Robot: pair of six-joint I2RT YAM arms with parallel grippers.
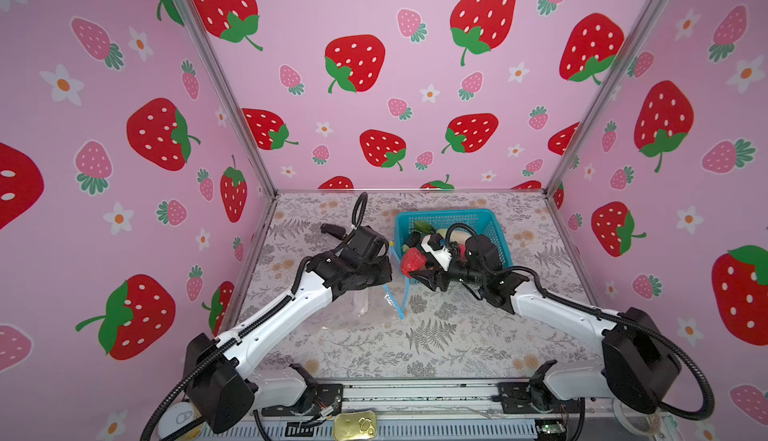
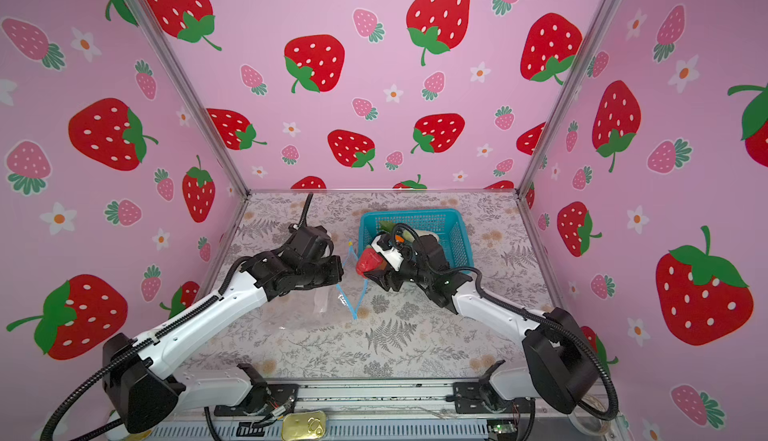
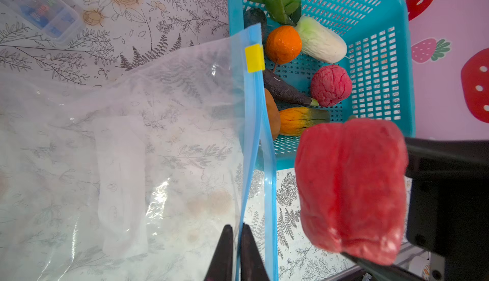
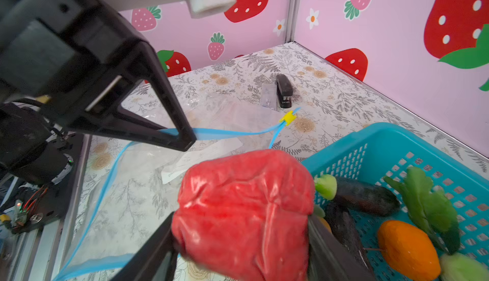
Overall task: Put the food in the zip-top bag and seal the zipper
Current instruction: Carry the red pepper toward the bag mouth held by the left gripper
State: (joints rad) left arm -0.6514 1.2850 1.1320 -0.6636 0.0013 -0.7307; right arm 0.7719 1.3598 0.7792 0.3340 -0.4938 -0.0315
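Right gripper [image 4: 240, 217] clamped on large red-pink crinkled toy lump [image 3: 349, 187], jaws spread wide around it. Lump held off table, just beside rim of teal perforated plastic basket [image 3: 397, 54], near bag mouth.
Left gripper [image 3: 236, 228] pinched tight on thin light-blue zipper strip [image 3: 254, 134], holding one lip of large transparent crinkly zip-top bag [image 3: 132, 134] raised, mouth gaping. Rest of bag flat on floral table [image 1: 457, 347].
Yellow slider tab [image 3: 254, 58] at strip's far end.
In basket: orange toy fruit [image 3: 283, 44], white radish [image 3: 321, 41], smaller pink lump [image 3: 330, 85], dark eggplant [image 3: 285, 89], yellow-orange piece [image 3: 299, 120].
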